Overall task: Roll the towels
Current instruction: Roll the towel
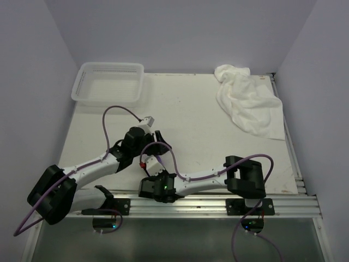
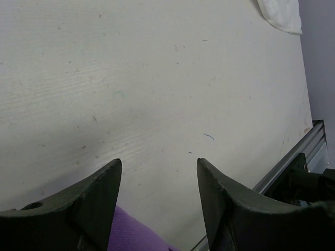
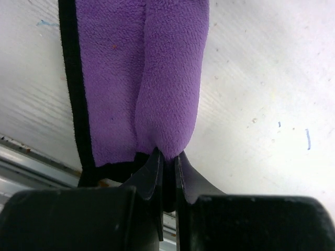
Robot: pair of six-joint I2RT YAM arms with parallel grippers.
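The purple towel [image 3: 141,78] with dark trim lies partly rolled near the table's front edge. My right gripper [image 3: 167,157] is shut on the near end of its rolled fold. In the top view the right gripper [image 1: 151,164] sits low at the front centre and the purple towel is hidden under the arms. My left gripper [image 2: 159,167] is open and holds nothing, and a bit of the purple towel [image 2: 131,232] shows under its left finger. In the top view the left gripper [image 1: 160,139] is just behind the right one. The large white towel [image 1: 248,101] lies crumpled at the back right.
A white plastic mesh basket [image 1: 112,82] stands at the back left corner. The white table [image 1: 191,109] has metal rails along its front and right edges [image 1: 218,202]. Purple walls close in the back and sides. The white towel's corner shows in the left wrist view [image 2: 282,13].
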